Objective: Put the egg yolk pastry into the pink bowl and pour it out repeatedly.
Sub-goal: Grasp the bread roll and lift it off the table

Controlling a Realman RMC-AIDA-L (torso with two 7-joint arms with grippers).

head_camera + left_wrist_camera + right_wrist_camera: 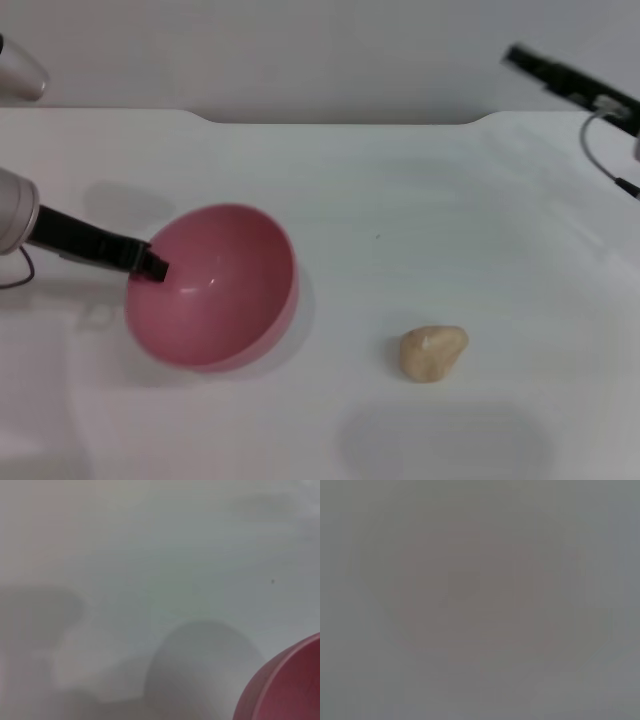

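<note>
The pink bowl (215, 290) stands tilted on the white table at the left, with its opening turned up and toward me; it is empty. My left gripper (152, 263) reaches in from the left and is shut on the bowl's left rim. A piece of the bowl's rim also shows in the left wrist view (292, 685). The egg yolk pastry (433, 352), a small lumpy beige ball, lies on the table to the right of the bowl, apart from it. My right gripper (522, 58) is raised at the far right back, away from both. The right wrist view shows only grey.
The white table (400, 200) has a back edge with a shallow notch along the top of the head view. A cable (600, 160) hangs from the right arm at the far right.
</note>
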